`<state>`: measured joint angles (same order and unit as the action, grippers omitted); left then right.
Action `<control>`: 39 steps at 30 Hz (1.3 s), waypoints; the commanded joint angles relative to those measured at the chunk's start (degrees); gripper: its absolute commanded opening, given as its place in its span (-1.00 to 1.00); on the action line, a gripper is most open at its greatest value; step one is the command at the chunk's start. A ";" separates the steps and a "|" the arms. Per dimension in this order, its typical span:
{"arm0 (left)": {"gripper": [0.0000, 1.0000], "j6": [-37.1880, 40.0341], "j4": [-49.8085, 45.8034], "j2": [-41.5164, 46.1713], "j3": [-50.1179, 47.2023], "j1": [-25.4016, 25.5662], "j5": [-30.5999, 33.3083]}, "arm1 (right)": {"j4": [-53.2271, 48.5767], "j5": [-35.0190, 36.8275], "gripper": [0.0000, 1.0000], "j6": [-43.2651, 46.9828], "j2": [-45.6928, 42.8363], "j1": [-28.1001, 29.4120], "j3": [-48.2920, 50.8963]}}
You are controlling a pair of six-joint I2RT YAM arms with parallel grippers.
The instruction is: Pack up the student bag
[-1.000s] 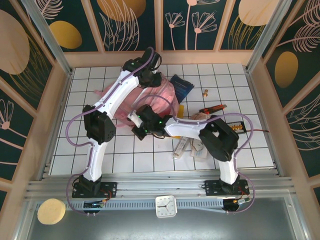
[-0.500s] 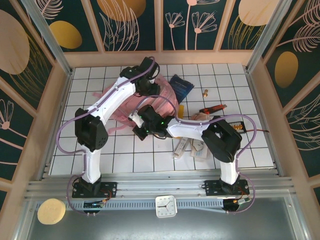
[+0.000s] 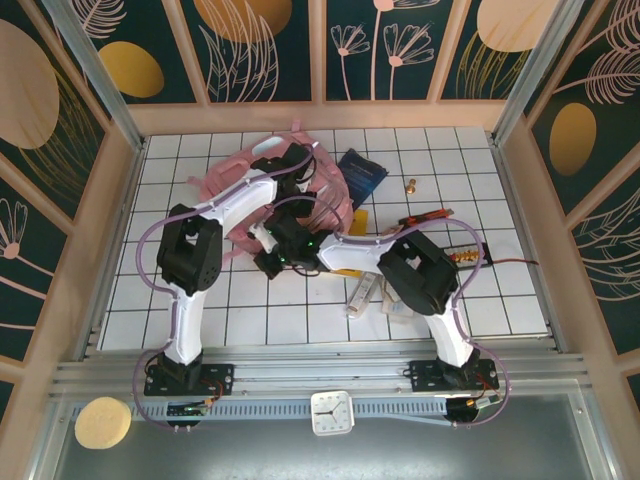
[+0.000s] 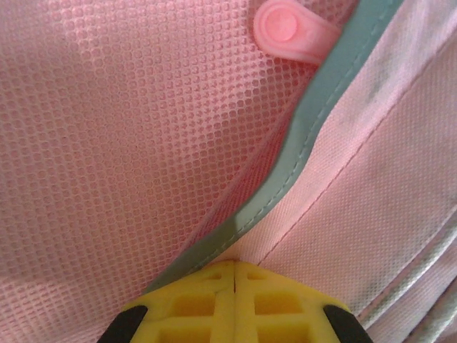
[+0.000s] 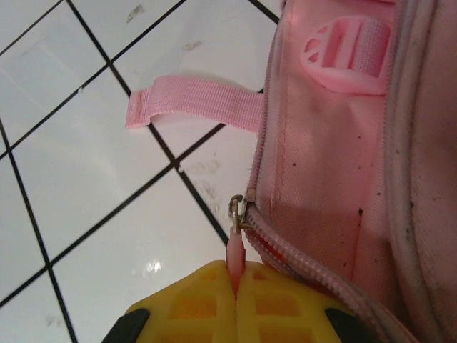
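The student bag (image 3: 218, 182) is a soft pink backpack lying at the back left of the tiled table. My left gripper (image 3: 298, 168) is over its top. In the left wrist view its yellow fingers (image 4: 207, 300) are shut, with a fold of the bag's pink fabric (image 4: 128, 143) pinched at the tips beside a teal trim (image 4: 307, 121). My right gripper (image 3: 268, 260) is at the bag's near edge. It is shut on the pink zip pull (image 5: 235, 251), which hangs from the metal slider (image 5: 236, 211) at the end of the bag's zip. A pink strap (image 5: 193, 103) lies flat on the tiles.
A dark blue booklet (image 3: 360, 172) lies right of the bag, with a small brass piece (image 3: 410, 185) beyond it. An orange-handled tool (image 3: 425, 217) and a clear pouch of stationery (image 3: 375, 295) lie under and beside the right arm. Wooden walls (image 3: 120, 200) enclose the table.
My left gripper opened, moved down onto the bag's top and shut on its fabric. The bag's top now reaches further towards the back wall. The right gripper shifted slightly left, still on the zip pull.
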<state>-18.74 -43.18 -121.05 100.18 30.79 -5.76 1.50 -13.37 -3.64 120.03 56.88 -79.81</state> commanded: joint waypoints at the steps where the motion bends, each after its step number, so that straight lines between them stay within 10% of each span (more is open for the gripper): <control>1: -0.90 -0.84 2.99 -2.23 1.79 0.59 -3.42 | 7.64 -0.61 -1.00 -1.38 2.22 1.21 -3.67; 8: -0.88 -1.41 1.93 -4.26 5.28 0.59 -4.08 | 12.65 0.85 -1.00 -4.29 3.34 0.69 -4.07; 10: -0.81 -1.34 2.16 -2.90 5.67 0.59 -2.68 | 12.74 1.95 -0.39 -3.85 1.66 0.84 -2.35; 13: -0.70 -0.37 1.31 -0.45 6.76 0.59 -1.03 | 11.84 -0.37 0.02 -3.47 -2.04 0.14 0.62; 16: -0.12 -0.36 1.18 3.34 6.22 0.49 1.31 | 8.58 -4.73 0.51 -3.14 -6.24 -1.01 2.03; 20: -0.02 -1.25 0.71 8.96 4.98 -0.38 4.20 | 1.82 -4.81 0.94 -3.83 -13.21 -3.30 4.24; 39: 0.25 5.54 18.79 38.77 -33.81 -5.47 6.22 | -24.69 -14.93 0.98 -28.80 -11.41 -25.24 -5.98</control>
<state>-16.49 -30.17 -85.03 68.31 25.28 0.73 -15.46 -27.09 -28.97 106.08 31.40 -82.35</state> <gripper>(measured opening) 0.622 0.991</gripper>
